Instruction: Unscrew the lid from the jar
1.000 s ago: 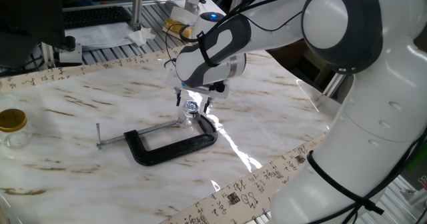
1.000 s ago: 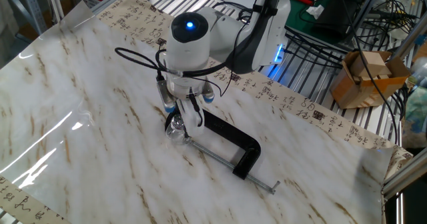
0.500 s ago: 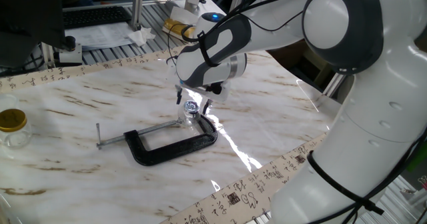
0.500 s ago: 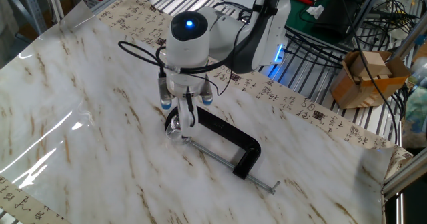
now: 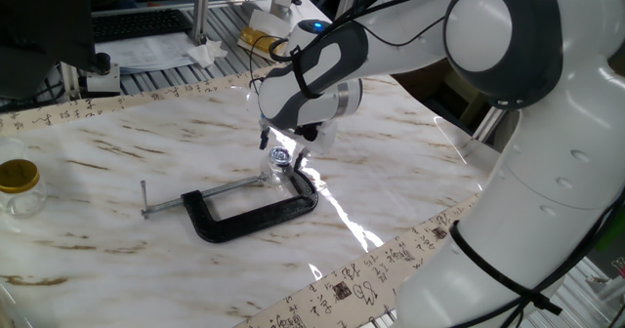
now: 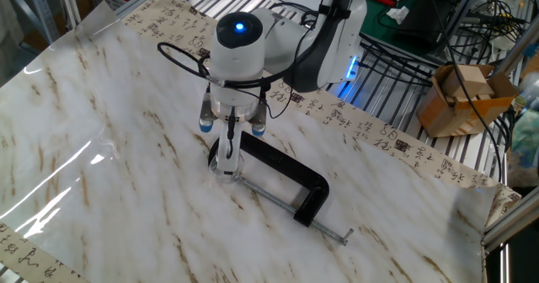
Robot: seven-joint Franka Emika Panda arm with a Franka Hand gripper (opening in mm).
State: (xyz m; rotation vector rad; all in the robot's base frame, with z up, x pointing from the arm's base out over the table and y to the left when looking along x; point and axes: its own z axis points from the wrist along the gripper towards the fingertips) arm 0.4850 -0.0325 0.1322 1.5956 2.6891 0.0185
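Note:
The tiny clear jar (image 5: 277,173) stands on the marble table next to the head of the black C-clamp (image 5: 256,214). Its silver lid (image 5: 280,156) shows between my fingers in one fixed view. My gripper (image 5: 281,154) points straight down over the jar, and its fingers (image 6: 229,141) stand wide apart, fully open. In the other fixed view the jar (image 6: 222,161) is a small shiny spot under the fingers, and the lid itself is hidden by them.
The C-clamp (image 6: 288,178) lies just beside the jar with its screw rod pointing away. A bigger clear jar with a yellow-gold lid (image 5: 19,185) stands at the far left table edge. A cardboard box (image 6: 460,96) and cables lie off the table.
My gripper has turned about its vertical axis while staying over the jar. The jar and the clamp have not moved.

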